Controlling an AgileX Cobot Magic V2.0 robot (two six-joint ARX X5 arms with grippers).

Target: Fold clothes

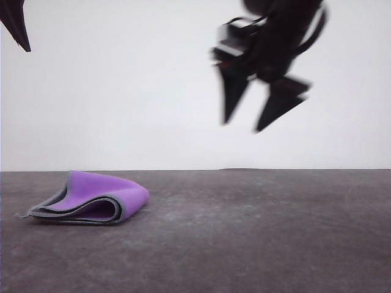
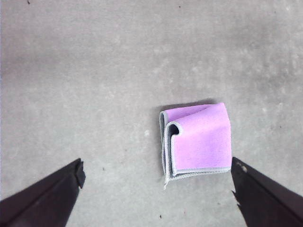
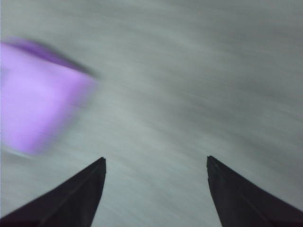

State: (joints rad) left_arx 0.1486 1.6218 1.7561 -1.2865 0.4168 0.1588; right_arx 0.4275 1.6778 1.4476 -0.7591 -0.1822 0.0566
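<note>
1. Cloth (image 1: 91, 198) lies on the table (image 1: 256, 232), left of centre, folded over with the purple face out and the grey stitched edge showing in stacked layers. The fold looks done.
2. Right gripper (image 1: 256, 116) is high above the table, blurred, fingers spread, holding nothing; probably clear of the work.
3. Left gripper (image 2: 156, 189) hangs above the cloth, fingers wide apart, empty.

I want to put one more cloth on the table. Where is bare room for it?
The table is bare from the folded cloth across to its right edge, and also in front of the cloth. The right claw hangs open high above that stretch, touching nothing. The one occupied spot is the cloth at left.
</note>
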